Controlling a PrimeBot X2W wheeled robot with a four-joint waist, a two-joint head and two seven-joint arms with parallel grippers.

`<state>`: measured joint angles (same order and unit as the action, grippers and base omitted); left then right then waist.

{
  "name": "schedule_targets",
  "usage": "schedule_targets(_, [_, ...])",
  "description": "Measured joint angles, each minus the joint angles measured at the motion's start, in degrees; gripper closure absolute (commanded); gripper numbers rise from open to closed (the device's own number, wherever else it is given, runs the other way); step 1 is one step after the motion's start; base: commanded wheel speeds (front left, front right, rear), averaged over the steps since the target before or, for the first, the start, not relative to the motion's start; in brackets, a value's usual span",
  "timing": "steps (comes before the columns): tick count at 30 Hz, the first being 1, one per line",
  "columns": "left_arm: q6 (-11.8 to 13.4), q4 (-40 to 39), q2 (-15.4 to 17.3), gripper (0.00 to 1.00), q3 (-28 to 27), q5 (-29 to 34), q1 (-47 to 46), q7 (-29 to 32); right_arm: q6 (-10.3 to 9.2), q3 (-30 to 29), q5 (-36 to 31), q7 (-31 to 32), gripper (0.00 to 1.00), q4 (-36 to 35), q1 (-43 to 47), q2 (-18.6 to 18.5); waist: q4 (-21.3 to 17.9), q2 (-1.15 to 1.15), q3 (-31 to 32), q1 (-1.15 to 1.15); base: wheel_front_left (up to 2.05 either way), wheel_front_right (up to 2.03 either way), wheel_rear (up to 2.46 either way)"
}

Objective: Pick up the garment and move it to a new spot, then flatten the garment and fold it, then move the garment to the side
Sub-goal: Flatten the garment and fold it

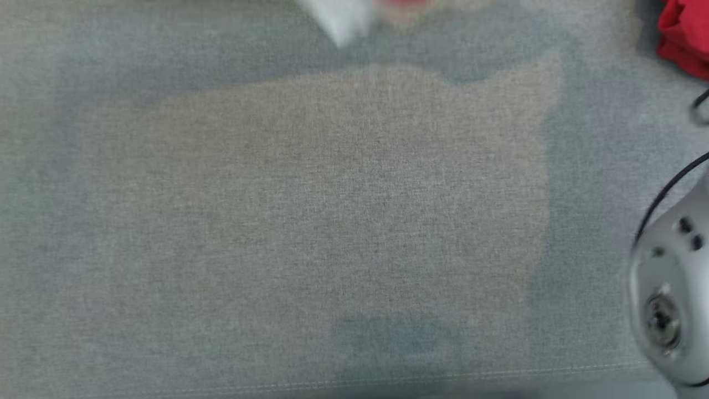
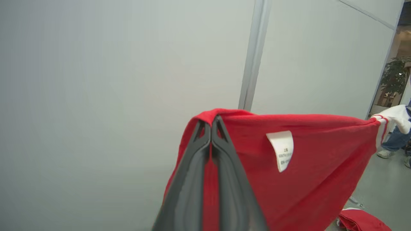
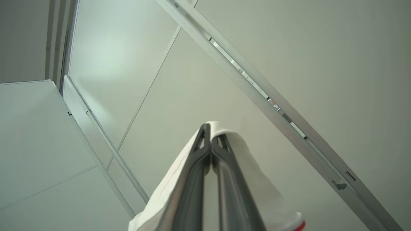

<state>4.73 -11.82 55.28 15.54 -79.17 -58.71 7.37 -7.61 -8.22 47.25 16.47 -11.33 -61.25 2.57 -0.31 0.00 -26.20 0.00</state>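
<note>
Jersey (image 2: 321, 166) hangs mid-frame, left gripper (image 2: 212, 123) pinching its red edge (care label (image 2: 281, 149) just right of it); right gripper (image 3: 211, 133) pinches white sleeve (image 3: 244, 158).

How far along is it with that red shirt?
Done: the shirt is picked up. In hand: the left gripper pinches its red cloth, the right gripper its white sleeve, holding it up. Left: laying it on the grey surface, flattening, folding, moving it aside.

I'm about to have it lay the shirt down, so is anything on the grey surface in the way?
Nothing visible blocks the garment. The grey surface is bare across its middle; crumpled red cloth sits at the head view's upper right corner.
</note>
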Motion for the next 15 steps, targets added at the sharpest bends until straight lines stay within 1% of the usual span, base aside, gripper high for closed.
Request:
schedule_targets(1, [-0.27,-0.08,-0.96,1.0,0.0,1.99,-2.14,-1.4,0.01,-0.07,0.14,-0.38,1.0,-0.03,-2.44,-0.67,0.02,0.0,-0.8,0.0,0.0,0.0,0.0])
schedule_targets(3, [-1.01,-0.45,-2.65,1.0,0.65,3.02,-4.46,-2.87,0.0,0.84,0.37,-1.04,1.0,-0.54,-4.85,-3.34,-0.04,0.0,-2.43,0.0,0.0,0.0,0.0])
schedule_targets(4, [-1.98,-0.7,-3.53,1.0,1.63,4.36,-4.79,-3.86,0.0,1.1,1.15,-1.13,1.0,-1.2,-4.88,-4.53,-0.13,0.0,-3.25,0.0,0.0,0.0,0.0])
schedule_targets(5, [-2.31,-0.73,-4.89,1.0,2.49,5.05,-4.76,-4.57,0.0,1.13,1.85,-1.21,1.0,-1.75,-4.5,-5.06,-0.23,0.0,-4.04,0.0,0.0,0.0,0.0])
schedule_targets(6, [-3.18,-0.71,-6.24,1.0,3.96,5.1,-4.51,-5.03,0.0,1.77,1.86,-1.34,1.0,-2.75,-3.27,-5.46,-0.36,0.0,-4.84,0.0,0.0,0.0,0.0])
schedule_targets(7, [-4.49,-0.54,-7.31,1.0,5.75,6.73,-3.7,-6.45,0.01,2.64,2.33,-1.4,1.0,-3.23,-1.18,-5.81,-0.5,0.0,-5.64,0.0,0.0,0.0,0.0])
schedule_targets(9, [-6.91,0.99,-8.91,1.0,9.9,10.42,0.64,-8.54,0.01,3.56,3.69,-2.19,1.0,-2.42,6.09,-5.94,-0.82,0.0,-7.01,0.0,0.0,0.0,0.0])
schedule_targets(11, [-8.12,5.24,-10.78,1.0,14.0,13.37,8.3,-11.1,0.0,3.9,5.08,-2.85,1.0,0.1,16.64,-5.94,-1.34,0.0,-7.87,0.01,0.0,0.0,0.0])
schedule_targets(12, [-9.17,7.26,-11.34,1.0,16.56,13.74,12.55,-11.23,-0.01,4.0,5.49,-3.08,1.0,1.51,22.21,-5.71,-1.63,0.0,-8.04,0.01,0.0,0.0,0.0])
schedule_targets(13, [-9.83,9.17,-11.83,1.0,18.86,14.82,16.97,-11.99,-0.03,4.33,6.5,-3.41,1.0,2.98,27.74,-5.67,-1.88,0.0,-8.04,0.01,0.0,0.0,0.0])
schedule_targets(14, [-9.84,11.07,-12.71,1.0,20.38,15.45,20.82,-13.03,-0.04,4.86,8.38,-3.54,1.0,4.05,32.85,-5.77,-2.02,0.0,-7.85,0.01,0.0,0.0,0.0])
schedule_targets(15, [-10.03,12.77,-12.92,1.0,21.72,15.67,24.06,-13.68,-0.03,5.12,10.45,-4.44,1.0,4.99,37.28,-5.61,-2.16,0.0,-7.55,0.01,0.0,0.0,0.0])
